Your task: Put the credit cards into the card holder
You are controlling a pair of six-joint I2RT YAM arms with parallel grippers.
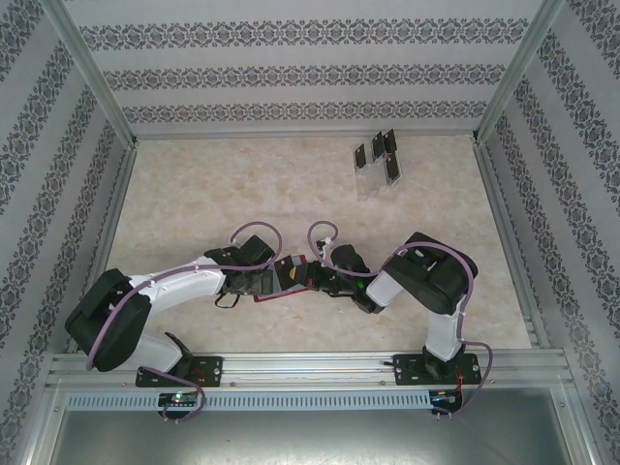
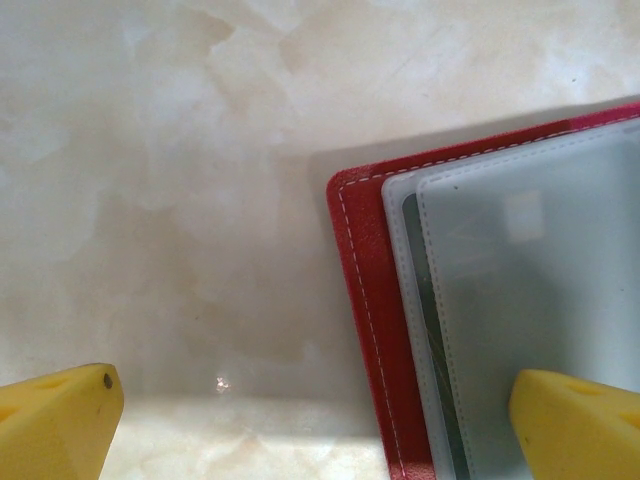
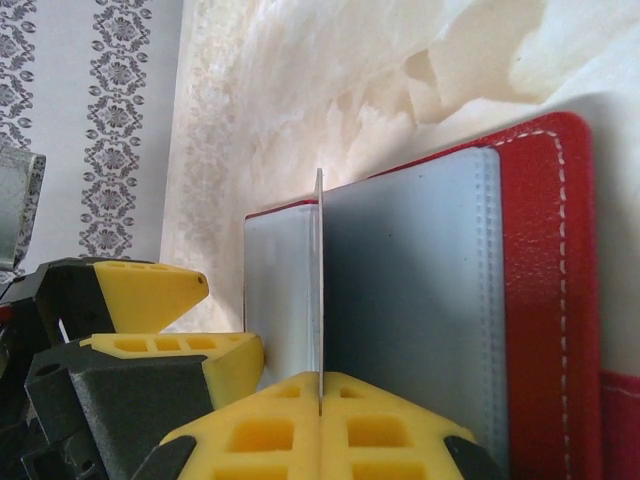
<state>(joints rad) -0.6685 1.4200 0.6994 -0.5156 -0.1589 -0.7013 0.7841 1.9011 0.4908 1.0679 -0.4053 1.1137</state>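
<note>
1. Pinching a thin credit card [image 3: 319, 260] seen edge-on, the right claw [image 3: 320, 395] is pressing its two yellow fingertips tight together on the card's near end.
2. The card is being held nearly flat over the grey pocket panel of the red card holder [image 3: 560, 300]. Whether its edge is sitting in a pocket, I cannot tell.
3. The left claw [image 2: 320, 420] is gaping wide and grasping nothing. One yellow fingertip [image 2: 575, 425] is hanging over the holder's grey panel and the other is hanging over bare counter [image 2: 150, 200]. Whether the first is pressing down is not clear.
4. The card holder is lying open and flat on the counter, near the front middle, with both arms reaching in over it in the top view.
5. The right wrist view is catching the left claw's yellow fingers [image 3: 150, 290] just beside the holder's far edge.
6. The left wrist view is showing the holder's white stitching and a dark strip under the cloudy pocket.
7. The top view is showing a clear plastic rack [image 1: 373, 184] at the back right, well apart from the holder, with several dark cards [image 1: 390, 155] standing in it.
</note>
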